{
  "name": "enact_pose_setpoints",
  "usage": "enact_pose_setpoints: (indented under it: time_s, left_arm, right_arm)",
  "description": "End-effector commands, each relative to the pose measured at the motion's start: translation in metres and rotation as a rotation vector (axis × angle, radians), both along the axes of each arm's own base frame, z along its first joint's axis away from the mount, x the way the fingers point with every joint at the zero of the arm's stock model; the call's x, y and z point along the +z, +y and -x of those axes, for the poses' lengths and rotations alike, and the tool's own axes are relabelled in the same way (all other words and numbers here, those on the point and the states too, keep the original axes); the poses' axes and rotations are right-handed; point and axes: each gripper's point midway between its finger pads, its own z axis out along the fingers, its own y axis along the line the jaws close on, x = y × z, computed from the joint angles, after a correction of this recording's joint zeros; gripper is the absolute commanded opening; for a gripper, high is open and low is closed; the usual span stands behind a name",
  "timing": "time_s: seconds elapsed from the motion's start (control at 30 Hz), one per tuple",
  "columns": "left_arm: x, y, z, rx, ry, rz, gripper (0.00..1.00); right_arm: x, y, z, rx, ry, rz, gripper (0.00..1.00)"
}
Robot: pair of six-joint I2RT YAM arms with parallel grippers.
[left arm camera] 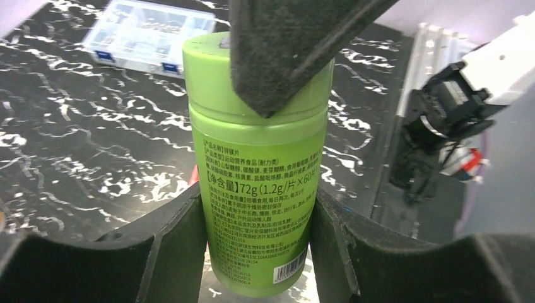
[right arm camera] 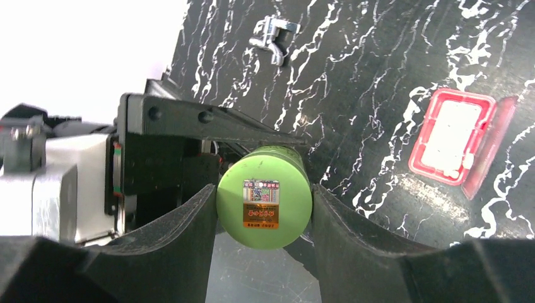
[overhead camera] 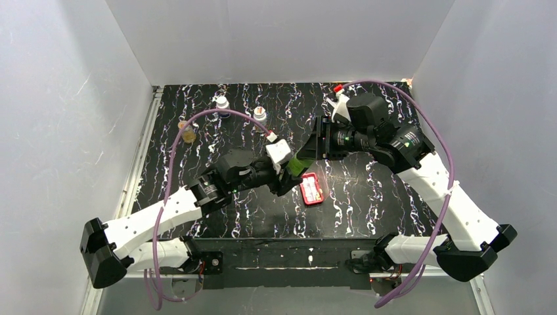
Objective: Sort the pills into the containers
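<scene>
While the left tool (left arm camera: 258, 218) clamps the smooth green bottle (left arm camera: 258, 164), the right tool (right arm camera: 264, 211) grips its lid (left arm camera: 205, 76).

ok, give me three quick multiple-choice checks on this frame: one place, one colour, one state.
1. Top view: where is the red pill case?
A. At the far back edge
B. On the table, just near-side of the held bottle
C. Off the table

2. What colour is the bottle?
A. White
B. Green
C. Blue

3. The pill case lid is:
A. Open
B. Shut
C. Taped shut

Key:
1 B: the case lies mid-table beside the bottle, toward the arm bases.
2 B: a green body and cap fill the left wrist view.
3 A: the right wrist view shows the whitish inside exposed and the lid swung aside.
</scene>
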Motion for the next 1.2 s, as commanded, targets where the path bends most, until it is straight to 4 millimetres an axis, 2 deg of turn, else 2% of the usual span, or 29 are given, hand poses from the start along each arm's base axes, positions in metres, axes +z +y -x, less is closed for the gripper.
enact_pose_setpoints:
  time_s: [0.0,0.07,0.1,0.13,0.33,0.47,0.63,0.73,1.03,1.17]
  left_arm:
    - [0.037,0.000,-0.030,0.159,-0.205,-0.012,0.00]
    - [0.034,-0.003,-0.029,0.147,-0.195,-0.026,0.00]
    - [0.033,-0.004,-0.026,0.130,-0.188,-0.023,0.00]
    - [0.032,-0.006,-0.019,0.098,-0.175,-0.014,0.00]
    - [0.028,-0.013,0.022,-0.145,-0.033,0.054,0.00]
    - [0.040,-0.005,0.039,-0.271,0.084,0.173,0.00]
    - [0.051,0.001,0.071,-0.500,0.237,0.231,0.00]
    - [0.053,0.000,0.082,-0.584,0.296,0.237,0.00]
    - [0.061,-0.003,0.090,-0.658,0.357,0.276,0.00]
    - [0.062,-0.005,0.089,-0.674,0.377,0.282,0.00]
  right_arm:
    - [0.004,-0.003,-0.003,-0.081,0.016,0.006,0.58]
    - [0.008,-0.005,-0.005,-0.075,-0.021,0.011,0.83]
    - [0.011,-0.007,-0.006,-0.070,-0.044,0.011,0.93]
    - [0.014,-0.010,-0.007,-0.065,-0.067,0.009,0.98]
    - [0.035,-0.034,-0.007,-0.035,-0.196,-0.052,0.98]
    - [0.047,-0.039,0.004,0.059,-0.279,-0.134,0.98]
    - [0.061,-0.028,0.034,0.264,-0.346,-0.257,1.00]
    - [0.062,-0.024,0.040,0.313,-0.350,-0.283,1.00]
    - [0.062,-0.012,0.057,0.427,-0.348,-0.317,1.00]
    - [0.061,-0.011,0.061,0.445,-0.350,-0.318,0.93]
